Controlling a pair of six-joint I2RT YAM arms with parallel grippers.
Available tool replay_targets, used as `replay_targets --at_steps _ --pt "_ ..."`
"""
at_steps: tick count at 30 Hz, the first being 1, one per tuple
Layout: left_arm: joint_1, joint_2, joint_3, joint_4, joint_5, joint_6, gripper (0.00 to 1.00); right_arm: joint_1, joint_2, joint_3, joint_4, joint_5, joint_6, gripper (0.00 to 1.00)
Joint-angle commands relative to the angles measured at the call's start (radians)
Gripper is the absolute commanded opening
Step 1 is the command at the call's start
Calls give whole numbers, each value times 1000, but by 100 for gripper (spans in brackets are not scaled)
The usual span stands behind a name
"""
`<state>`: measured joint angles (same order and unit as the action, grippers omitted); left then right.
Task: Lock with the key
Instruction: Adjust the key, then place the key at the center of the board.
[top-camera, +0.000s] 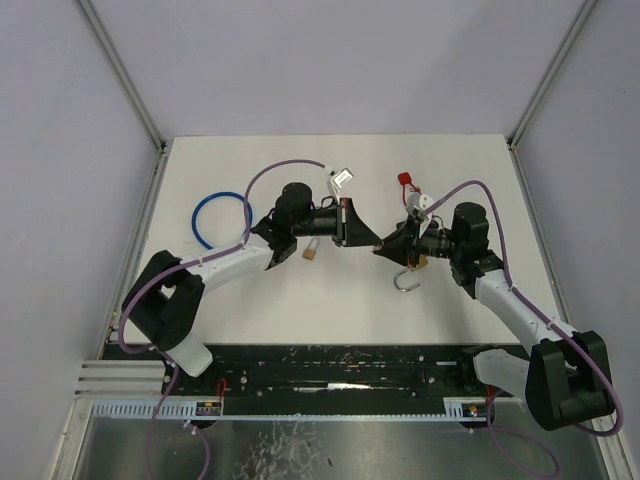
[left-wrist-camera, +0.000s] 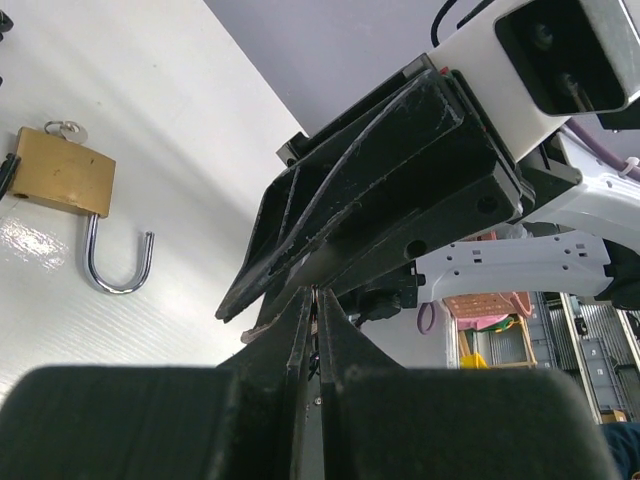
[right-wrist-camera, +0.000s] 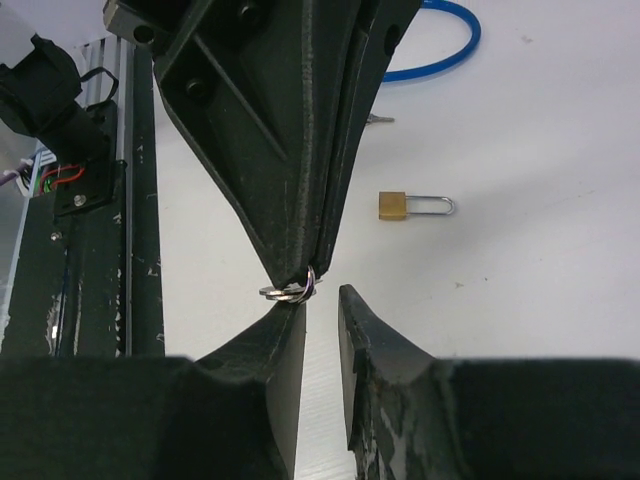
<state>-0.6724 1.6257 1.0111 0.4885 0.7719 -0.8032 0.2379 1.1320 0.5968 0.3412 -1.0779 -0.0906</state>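
Left pincer (right-wrist-camera: 305, 268) clamped on key ring (right-wrist-camera: 288, 291), right pincer (right-wrist-camera: 322, 300) slightly apart, empty, two brass padlocks, left padlock (right-wrist-camera: 392, 206), right padlock (left-wrist-camera: 60, 172), one blue ring (top-camera: 222, 220) upper left

White table (top-camera: 330, 310) w/ pale lilac walls (top-camera: 330, 60), metal corner posts (top-camera: 122, 75), even light.

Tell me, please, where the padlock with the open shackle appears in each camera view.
Top external: the open padlock lies right of centre, just below the right fingers.
Left wrist: upper left, brass body above, shackle hanging down.
Right wrist: not in it; the small padlock there looks closed.
Shared landmark: the left fingers, shut on the key ring, tip to tip with the right fingers, show in all three views.
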Motion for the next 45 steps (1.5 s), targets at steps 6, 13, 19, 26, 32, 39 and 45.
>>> replay_targets --at_steps 6,13,19,26,32,39,45 --pt "5 -26 -11 113 28 -39 0 7 -39 11 135 4 114 21" --pt "7 -39 -12 127 28 -54 0 -3 -46 12 115 31 105 16" --pt "14 -41 -22 131 23 -56 0 -18 -50 41 54 50 68 12" --pt "20 -50 -29 119 16 -49 0 -19 -55 44 9 44 27 9" --pt "29 -53 -38 98 7 -37 0 -21 -55 41 -23 41 4 9" --pt "55 -52 -19 -211 -149 91 0 -29 -56 33 -163 97 -131 19" --pt "68 -11 13 -595 -399 199 0 -45 -71 3 -237 124 -188 27"
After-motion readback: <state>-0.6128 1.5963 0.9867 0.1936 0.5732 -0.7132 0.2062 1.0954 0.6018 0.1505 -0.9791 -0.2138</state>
